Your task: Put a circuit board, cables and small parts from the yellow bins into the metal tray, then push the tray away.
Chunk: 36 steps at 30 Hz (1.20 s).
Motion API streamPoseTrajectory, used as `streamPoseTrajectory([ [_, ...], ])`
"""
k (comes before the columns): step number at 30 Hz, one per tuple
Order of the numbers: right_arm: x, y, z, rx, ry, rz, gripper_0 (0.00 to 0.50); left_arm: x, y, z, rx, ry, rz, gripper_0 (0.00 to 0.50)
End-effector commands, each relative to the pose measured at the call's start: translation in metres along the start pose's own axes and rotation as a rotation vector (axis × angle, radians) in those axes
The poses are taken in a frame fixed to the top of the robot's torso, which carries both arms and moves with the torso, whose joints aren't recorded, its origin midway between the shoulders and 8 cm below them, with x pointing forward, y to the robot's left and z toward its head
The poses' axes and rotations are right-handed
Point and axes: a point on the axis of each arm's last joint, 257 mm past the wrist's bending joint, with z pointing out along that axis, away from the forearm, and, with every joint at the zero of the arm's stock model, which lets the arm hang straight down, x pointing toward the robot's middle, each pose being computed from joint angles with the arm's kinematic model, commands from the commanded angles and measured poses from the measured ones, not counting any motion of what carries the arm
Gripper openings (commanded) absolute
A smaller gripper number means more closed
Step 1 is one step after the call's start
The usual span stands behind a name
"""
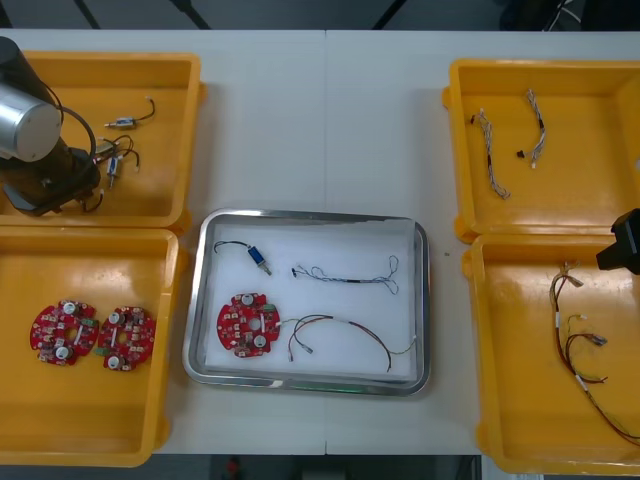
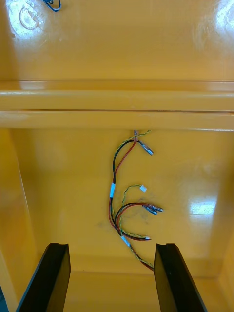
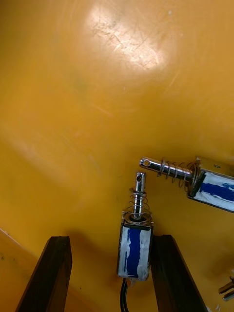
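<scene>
The left gripper [image 3: 111, 275] stands with its black fingers wide apart, straddling a small metal part [image 3: 135, 251] that has a blue-and-white body and a sprung pin. The part lies closer to one finger, and nothing is clamped yet. A second small part [image 3: 214, 185] lies just beside it, the two pins nearly meeting. The straddle looks chosen so that closing would pinch the flat body rather than the spring.

This happens in the far-left yellow bin [image 1: 170, 75], at ten o'clock from the white-lined metal tray [image 1: 200, 300]. The tray already holds a round red circuit board [image 1: 248, 324], cables and one small part.

The right gripper [image 2: 111, 280], fingers apart and empty, hangs over a red and yellow cable [image 2: 114, 195] in the near-right yellow bin [image 1: 480, 350], at three o'clock from the tray.

The light table [image 1: 320, 120] is smooth, with a seam running through its middle.
</scene>
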Motion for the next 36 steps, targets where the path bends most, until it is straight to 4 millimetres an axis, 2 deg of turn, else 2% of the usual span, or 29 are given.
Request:
streamPoseTrajectory([
  [1,-0.004,-0.011,-0.013,0.034,-0.028,-0.030,0.500,-0.023,0.018,-0.008,-0.004,-0.030,-0.046,0.470],
  [4,-0.004,-0.011,-0.013,0.034,-0.028,-0.030,0.500,-0.021,0.017,-0.007,-0.001,-0.029,-0.041,0.436],
  [7,-0.004,-0.011,-0.013,0.034,-0.028,-0.030,0.500,-0.020,0.015,-0.004,0.007,-0.033,-0.028,0.370],
  [9,-0.004,-0.011,-0.013,0.034,-0.028,-0.030,0.500,-0.020,0.014,-0.002,0.010,-0.038,-0.023,0.277],
  [10,-0.004,-0.011,-0.013,0.034,-0.028,-0.030,0.500,-0.020,0.016,-0.001,0.006,-0.040,-0.020,0.194],
  [11,-0.004,-0.011,-0.013,0.034,-0.028,-0.030,0.500,-0.020,0.016,0.000,0.005,-0.041,-0.019,0.147],
  [12,-0.004,-0.011,-0.013,0.034,-0.028,-0.030,0.500,-0.019,0.016,0.001,0.004,-0.040,-0.018,0.060],
  [14,-0.004,-0.011,-0.013,0.034,-0.028,-0.030,0.500,-0.019,0.016,0.000,0.003,-0.041,-0.017,0.000],
  [26,-0.004,-0.011,-0.013,0.034,-0.028,-0.030,0.500,-0.021,0.016,-0.001,0.006,-0.043,-0.004,0.000],
  [36,-0.004,-0.011,-0.013,0.034,-0.028,-0.030,0.500,-0.036,0.017,-0.024,0.004,-0.044,0.017,0.000],
])
